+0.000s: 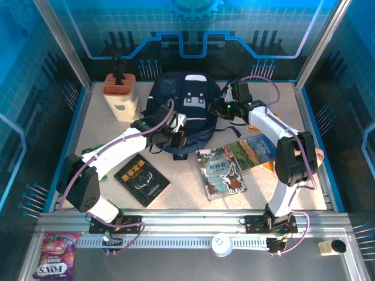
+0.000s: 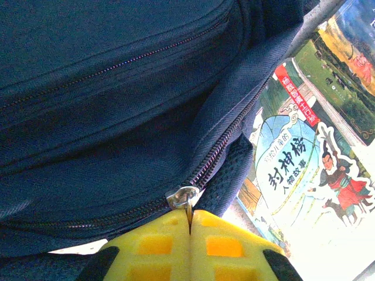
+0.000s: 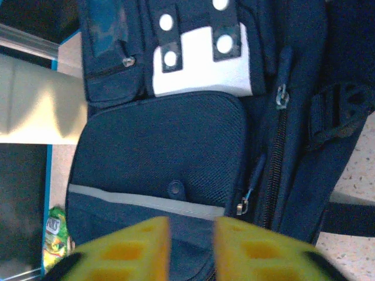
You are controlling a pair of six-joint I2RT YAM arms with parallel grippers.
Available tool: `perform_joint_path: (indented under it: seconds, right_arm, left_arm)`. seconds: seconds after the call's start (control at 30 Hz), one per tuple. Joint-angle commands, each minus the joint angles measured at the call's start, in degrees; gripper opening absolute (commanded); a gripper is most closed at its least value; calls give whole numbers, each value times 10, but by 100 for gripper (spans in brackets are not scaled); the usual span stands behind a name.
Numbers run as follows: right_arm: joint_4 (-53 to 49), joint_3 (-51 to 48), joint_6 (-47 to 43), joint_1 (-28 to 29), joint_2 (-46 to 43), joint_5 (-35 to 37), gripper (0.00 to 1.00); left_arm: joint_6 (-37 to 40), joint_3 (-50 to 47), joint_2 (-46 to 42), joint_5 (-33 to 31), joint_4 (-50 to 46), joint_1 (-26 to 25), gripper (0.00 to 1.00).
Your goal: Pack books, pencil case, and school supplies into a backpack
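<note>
The navy backpack [image 1: 183, 105] lies at the back middle of the table. My left gripper [image 1: 174, 138] sits at its near edge, shut on a metal zipper pull [image 2: 186, 198] pinched between the yellow fingers [image 2: 153, 243]. My right gripper [image 1: 226, 108] hovers at the backpack's right side, open, its fingertips [image 3: 132, 243] apart over the front pocket [image 3: 158, 146] with nothing between them. The three books lie flat in front of the backpack: black [image 1: 142, 180], teal-grey [image 1: 221, 171] and landscape [image 1: 253, 151]. The pencil case is out of view.
A beige holder [image 1: 120, 96] with a terracotta top stands left of the backpack. A green snack packet [image 3: 55, 237] lies beside the backpack. A purple packet [image 1: 55, 254] rests off the table at the near left. Glass walls enclose the table.
</note>
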Motion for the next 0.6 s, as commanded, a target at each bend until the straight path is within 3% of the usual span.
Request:
perform_joint_path:
  seconds: [0.0,0.07,0.17,0.37,0.57]
  right_arm:
    - [-14,-23,8,-4,-39,18,50]
    - [1,-67,37,-4,-62,34,63]
    - [34,-131,79,-3,-93,38,72]
    - [89,-207,144,3,-123,9,77]
    - [121,-232,187,25,-123,2,83]
  left_arm:
    - [5,40,-26,24,18,-2,0]
    - [6,49,-24,16,21,-1,0]
    - [13,64,-19,7,21,-1,0]
    - [24,104,-11,-18,19,-2,0]
    - [12,98,-4,13,31,-4,0]
